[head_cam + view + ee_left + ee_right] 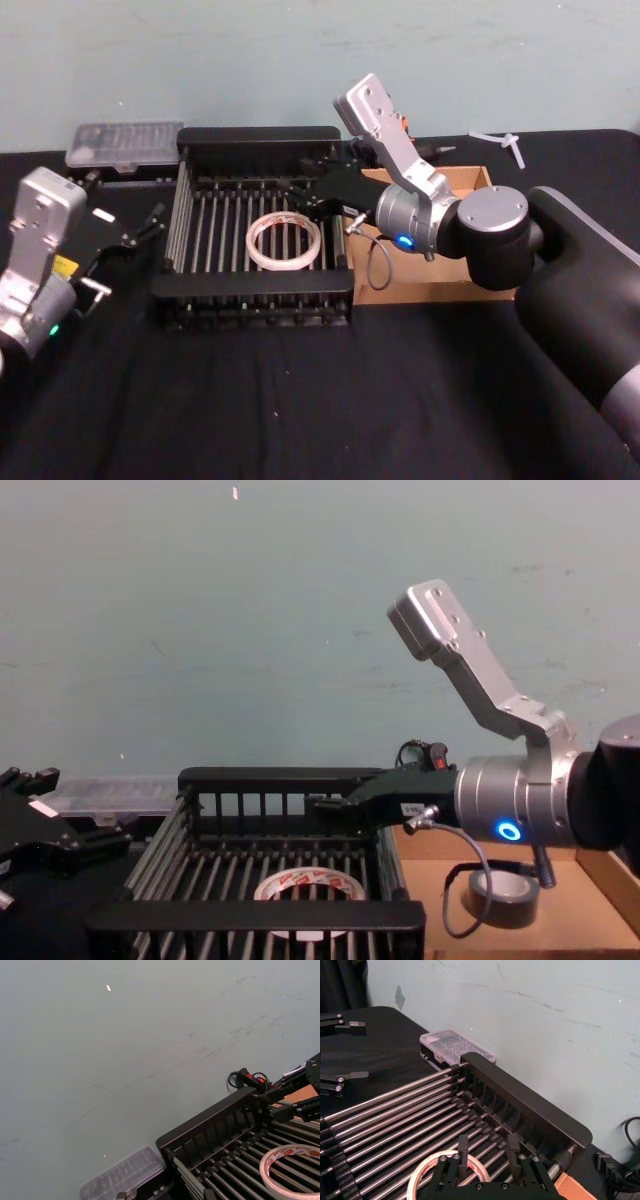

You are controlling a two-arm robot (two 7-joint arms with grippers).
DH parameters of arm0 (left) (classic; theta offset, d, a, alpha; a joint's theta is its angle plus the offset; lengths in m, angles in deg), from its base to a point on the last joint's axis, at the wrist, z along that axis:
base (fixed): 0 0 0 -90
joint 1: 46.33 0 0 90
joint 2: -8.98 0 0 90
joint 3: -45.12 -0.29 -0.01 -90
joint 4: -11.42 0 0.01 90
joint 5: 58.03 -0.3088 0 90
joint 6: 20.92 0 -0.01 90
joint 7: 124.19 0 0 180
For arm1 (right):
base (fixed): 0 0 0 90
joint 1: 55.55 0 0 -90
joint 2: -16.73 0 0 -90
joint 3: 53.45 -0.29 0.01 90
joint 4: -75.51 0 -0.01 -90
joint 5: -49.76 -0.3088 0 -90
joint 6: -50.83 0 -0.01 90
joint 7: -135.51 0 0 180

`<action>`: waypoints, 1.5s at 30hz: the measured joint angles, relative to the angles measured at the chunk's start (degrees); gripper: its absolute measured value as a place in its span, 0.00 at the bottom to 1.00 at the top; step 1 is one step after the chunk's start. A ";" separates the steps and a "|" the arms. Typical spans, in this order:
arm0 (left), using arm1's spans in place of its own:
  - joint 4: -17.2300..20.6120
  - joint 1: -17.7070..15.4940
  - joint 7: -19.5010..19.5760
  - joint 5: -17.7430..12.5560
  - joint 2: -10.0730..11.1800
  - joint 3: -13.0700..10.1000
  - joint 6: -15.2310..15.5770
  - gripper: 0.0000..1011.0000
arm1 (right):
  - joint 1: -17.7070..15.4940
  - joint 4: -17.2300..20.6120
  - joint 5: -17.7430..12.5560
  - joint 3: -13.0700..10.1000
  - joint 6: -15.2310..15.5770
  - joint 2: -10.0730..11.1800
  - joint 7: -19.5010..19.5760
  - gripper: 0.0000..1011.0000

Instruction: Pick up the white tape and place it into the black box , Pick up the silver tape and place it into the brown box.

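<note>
The white tape [285,242] lies flat on the slatted floor of the black box [258,138], its red print visible in the left wrist view [295,1159] and chest view [310,884]. My right gripper [306,197] hovers open over the crate's right part, just above the ring [426,1176]; its fingers [463,1146] hold nothing. In the chest view the silver tape [505,898] stands in the brown box [602,882], whose tan wall [470,180] shows to the right of the crate. Left of the crate, my left gripper [130,252] rests open and unladen.
A clear plastic case [125,143] sits at the back left, against the crate's far corner. A small white piece [500,140] and a black corded device [432,150] lie at the back right. A pale wall stands close behind the black-clothed table.
</note>
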 joint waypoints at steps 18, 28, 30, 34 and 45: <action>0.00 0.00 0.00 0.00 0.00 0.00 0.00 0.99 | 0.00 0.07 -0.10 0.00 0.05 0.02 -0.04 0.99; 0.00 0.00 0.00 0.00 0.00 0.00 0.00 0.99 | 0.00 0.07 -0.10 0.01 0.05 0.02 -0.04 0.99; 0.00 0.00 0.00 0.00 0.00 0.00 0.00 0.99 | 0.00 0.07 -0.10 0.00 0.05 0.02 -0.05 0.99; 0.00 0.00 0.00 0.00 0.00 0.00 0.00 0.99 | -0.61 1.22 -0.14 -0.65 0.02 0.36 -0.64 0.99; 0.00 0.00 0.00 0.00 0.00 0.00 0.00 0.99 | -5.28 10.49 -1.92 -4.26 0.53 4.44 -2.60 0.99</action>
